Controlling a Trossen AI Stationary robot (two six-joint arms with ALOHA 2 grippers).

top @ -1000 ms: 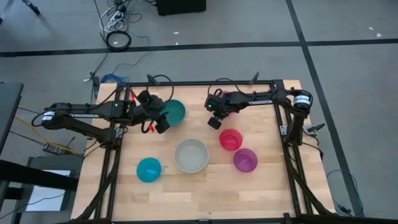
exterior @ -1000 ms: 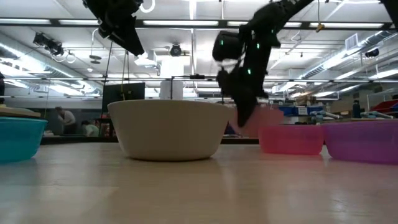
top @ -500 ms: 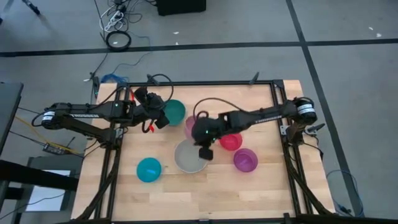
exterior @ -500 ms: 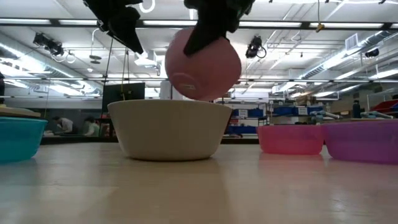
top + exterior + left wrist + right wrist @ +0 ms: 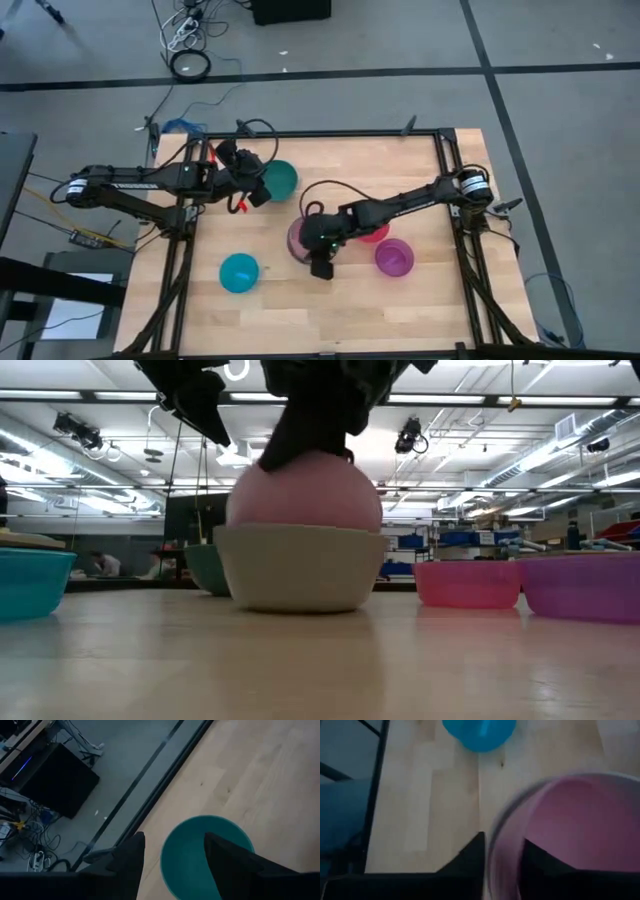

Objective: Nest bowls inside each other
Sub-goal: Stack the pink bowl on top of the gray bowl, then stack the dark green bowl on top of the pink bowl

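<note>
The pale pink bowl (image 5: 305,490) sits tilted in the grey-white bowl (image 5: 300,568) at mid table, its rounded underside toward the near edge. My right gripper (image 5: 312,250) is over it, one finger on each side of its rim. My left gripper (image 5: 258,190) hangs open above the teal-green bowl (image 5: 205,851), which stands on the table at the far left. Three more bowls rest on their bases: the cyan (image 5: 239,271), the red-pink (image 5: 377,232) and the purple (image 5: 394,257). My right gripper has one finger (image 5: 470,857) outside and the other (image 5: 540,860) inside the pale pink bowl's rim (image 5: 504,845), slanting down from the table's right. Whether the fingers touch the wall, I cannot tell. The bowl lies tilted in the grey-white bowl.
The table's metal frame (image 5: 440,160) runs along the far, left and right edges. Bare wood lies along the near edge (image 5: 320,320). A person shows in the room beyond the table (image 5: 100,563).
My right gripper has carried the pale pink bowl from the far side toward the near left, tipping as it went, and has lowered it into the grey-white bowl. The grey-white bowl has slid a little toward the far edge.
</note>
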